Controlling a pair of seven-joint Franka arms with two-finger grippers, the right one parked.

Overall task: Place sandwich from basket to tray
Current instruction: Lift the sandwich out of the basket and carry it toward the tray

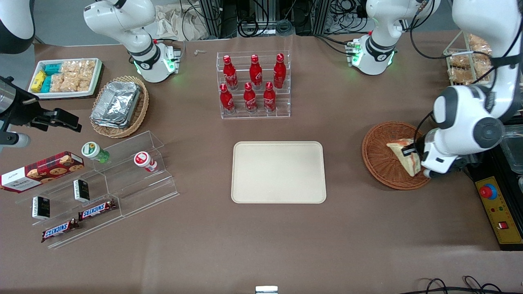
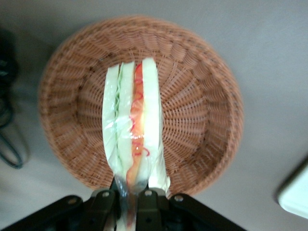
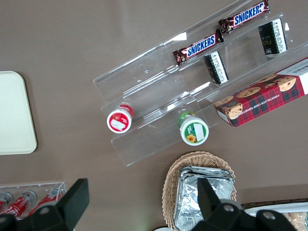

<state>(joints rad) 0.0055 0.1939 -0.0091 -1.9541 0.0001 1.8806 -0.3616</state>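
The sandwich (image 1: 402, 157), a pale bread wedge in clear wrap with red and green filling at its cut edge (image 2: 132, 115), stands on edge over the round reddish-brown wicker basket (image 1: 382, 167). My left gripper (image 1: 412, 153) is shut on the end of the wedge nearest the wrist (image 2: 126, 199), one dark finger (image 2: 102, 206) on each side of the wrap. Whether the sandwich still touches the basket floor (image 2: 192, 110) I cannot tell. The cream-beige tray (image 1: 278, 172) lies bare at the table's middle, toward the parked arm from the basket.
A clear rack of red bottles (image 1: 253, 83) stands farther from the front camera than the tray. Toward the parked arm's end are a stepped acrylic shelf with snacks (image 1: 102, 183), an oval basket of foil containers (image 1: 118, 105) and a white snack tray (image 1: 65, 77). A yellow control box (image 1: 496, 210) lies beside the basket.
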